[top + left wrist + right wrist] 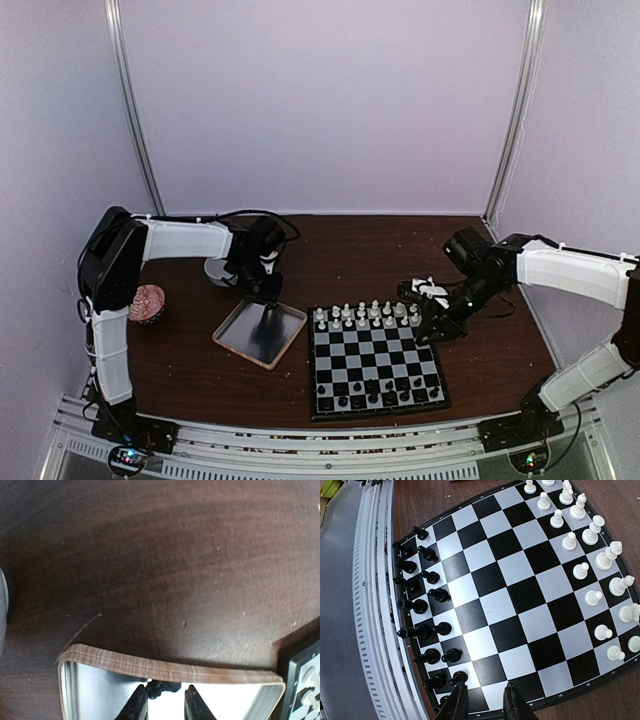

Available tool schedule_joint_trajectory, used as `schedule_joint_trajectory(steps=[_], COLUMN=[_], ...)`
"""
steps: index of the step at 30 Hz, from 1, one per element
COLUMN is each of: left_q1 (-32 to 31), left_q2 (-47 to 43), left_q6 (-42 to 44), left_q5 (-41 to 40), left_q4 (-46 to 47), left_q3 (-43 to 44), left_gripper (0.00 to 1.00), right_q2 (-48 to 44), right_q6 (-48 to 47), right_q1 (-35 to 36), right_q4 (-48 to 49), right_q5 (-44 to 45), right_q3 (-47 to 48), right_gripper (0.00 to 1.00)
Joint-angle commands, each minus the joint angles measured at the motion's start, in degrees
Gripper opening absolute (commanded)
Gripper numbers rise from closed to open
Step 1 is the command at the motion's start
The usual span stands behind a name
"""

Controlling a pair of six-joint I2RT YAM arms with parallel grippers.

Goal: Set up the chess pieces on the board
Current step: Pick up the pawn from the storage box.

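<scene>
The board lies at the centre right of the table, and the right wrist view shows it too. Several white chess pieces fill its two far rows. Several black ones stand along its near rows, on the left side in the right wrist view. My left gripper hangs over the far side of a wood-rimmed tray. Its jaws are apart and empty. My right gripper is open and empty over the board's right edge.
The shallow tray sits to the left of the board. A red patterned round object and a grey disc lie at the left. White bits are part of the right gripper. A metal rail runs along the near table edge.
</scene>
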Motion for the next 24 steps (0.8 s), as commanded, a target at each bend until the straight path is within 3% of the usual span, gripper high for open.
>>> schedule_joint_trajectory(steps=[1, 10, 24], left_q1=[0.30, 0.28, 0.02], left_q2=[1.45, 1.75, 1.95], left_q6=[4.68, 6.03, 9.55], left_q5=[-0.93, 3.52, 7.49], left_q4=[-4.12, 0.97, 0.82], left_q3=[1.34, -0.50, -0.98], left_gripper=[0.25, 0.24, 0.00], right_q2=[0.81, 1.21, 1.31], right_q6=[-0.52, -0.48, -0.50], right_q1=[-0.29, -0.32, -0.29], right_q4=[-0.83, -0.83, -1.18], right_q5=[-1.06, -1.08, -1.19], right_q3=[1.59, 1.70, 1.76], right_gripper=[0.26, 0.26, 0.24])
